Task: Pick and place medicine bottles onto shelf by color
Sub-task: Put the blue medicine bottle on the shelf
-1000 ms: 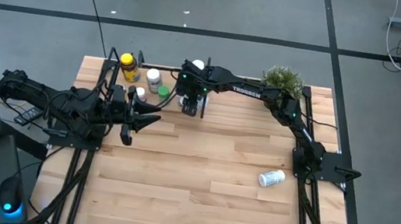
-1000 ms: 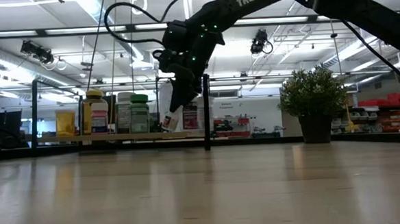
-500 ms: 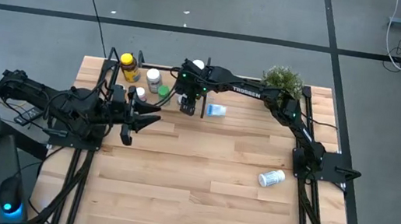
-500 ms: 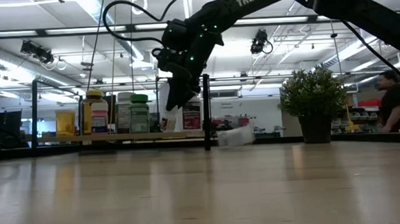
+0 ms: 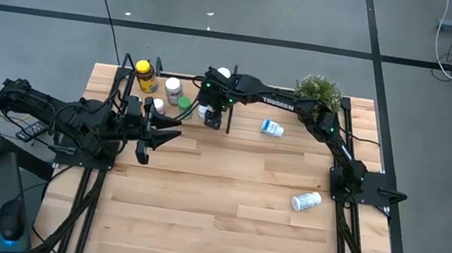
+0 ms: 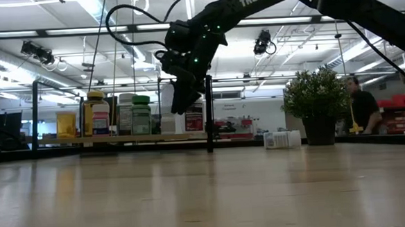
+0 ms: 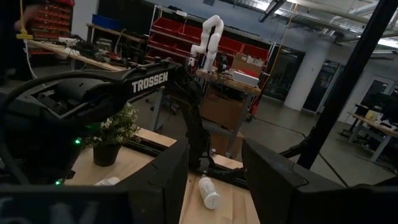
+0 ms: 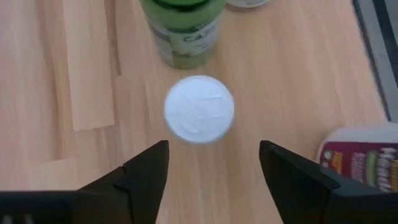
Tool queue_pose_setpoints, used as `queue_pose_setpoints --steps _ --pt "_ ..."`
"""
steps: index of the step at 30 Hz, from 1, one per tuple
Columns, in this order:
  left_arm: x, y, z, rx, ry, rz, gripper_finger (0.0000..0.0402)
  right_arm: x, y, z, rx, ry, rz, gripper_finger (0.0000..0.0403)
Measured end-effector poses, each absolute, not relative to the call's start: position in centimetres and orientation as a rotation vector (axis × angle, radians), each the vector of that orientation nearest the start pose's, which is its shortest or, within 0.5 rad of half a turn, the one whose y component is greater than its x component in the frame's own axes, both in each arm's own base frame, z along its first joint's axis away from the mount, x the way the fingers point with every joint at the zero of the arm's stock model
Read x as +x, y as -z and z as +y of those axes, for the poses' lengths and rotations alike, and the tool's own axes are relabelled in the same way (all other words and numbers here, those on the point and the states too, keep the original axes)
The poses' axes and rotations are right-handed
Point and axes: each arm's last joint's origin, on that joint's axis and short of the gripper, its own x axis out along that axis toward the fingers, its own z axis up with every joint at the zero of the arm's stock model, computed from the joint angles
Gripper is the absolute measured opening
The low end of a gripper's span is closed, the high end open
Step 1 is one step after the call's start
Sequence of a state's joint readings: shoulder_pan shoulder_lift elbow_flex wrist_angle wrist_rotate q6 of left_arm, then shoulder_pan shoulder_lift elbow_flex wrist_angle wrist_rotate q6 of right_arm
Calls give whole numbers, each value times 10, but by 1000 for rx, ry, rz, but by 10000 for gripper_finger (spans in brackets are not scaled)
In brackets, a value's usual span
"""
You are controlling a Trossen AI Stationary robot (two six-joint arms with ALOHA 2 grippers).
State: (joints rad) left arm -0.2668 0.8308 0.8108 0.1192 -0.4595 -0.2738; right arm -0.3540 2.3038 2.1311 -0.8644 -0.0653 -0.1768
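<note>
While the right arm reaches across to the shelf, both sets of fingers stand apart and hold nothing.

Right gripper: right gripper (image 5: 212, 119) hangs over the shelf (image 5: 125, 86) at the table's far side, pointing down; in the low view (image 6: 182, 100) it sits just above the shelf board.
Right gripper opening: moderately wide. The wrist view shows both dark fingers (image 8: 146, 171) clear of everything, bare board between them.
Directly below the right gripper: a white-capped bottle (image 8: 199, 109) stands upright, seen cap-on, just ahead of the fingertips and not touched.
Beyond that bottle: a green bottle (image 8: 183, 28), upright, close to the white cap but apart from it.
Beside one right finger: a magenta-labelled bottle (image 8: 360, 152), near the fingertip, not touching.
Far from the right gripper along the shelf: an amber yellow-capped bottle (image 5: 143, 73) and a white bottle (image 5: 173, 89), upright.
Off the shelf, near the right gripper: a blue-labelled bottle (image 5: 273, 129) lies on its side on the table (image 5: 224, 206), towards the potted plant (image 5: 318, 92).
Well apart, near the right arm's base: another white bottle (image 5: 306, 200), also lying down.
Left gripper: left gripper (image 5: 153, 130) waits high at the table's left side, near the shelf's end.
Left gripper opening: partly spread, nothing between its fingers (image 7: 168, 180).
Background: a person (image 6: 360, 109) stands in the room behind the plant.
</note>
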Motion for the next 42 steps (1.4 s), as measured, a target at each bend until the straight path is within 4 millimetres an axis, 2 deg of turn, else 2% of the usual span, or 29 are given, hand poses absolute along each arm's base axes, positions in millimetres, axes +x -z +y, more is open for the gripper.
queue_pose_setpoints --steps 3,11,20,27,30,33,42 --pt "178 -363 -35 -308 -179 -119 156 464 -244 -171 74 183 1012 262" --pt "178 -363 -35 -309 -180 -123 162 443 -300 -165 38 242 912 266" --pt "178 -363 -35 -310 -180 -124 162 402 -364 -147 117 295 845 266" --pt "178 -363 -35 -310 -179 -125 162 363 -390 -139 131 357 926 266" --pt "178 -363 -35 -310 -179 -125 162 347 -392 -139 132 396 996 266" --pt "178 -363 -35 -311 -180 -125 162 337 -383 -142 149 411 1063 266" --pt "178 -364 -37 -352 -167 -130 162 307 -325 -158 219 442 1178 266"
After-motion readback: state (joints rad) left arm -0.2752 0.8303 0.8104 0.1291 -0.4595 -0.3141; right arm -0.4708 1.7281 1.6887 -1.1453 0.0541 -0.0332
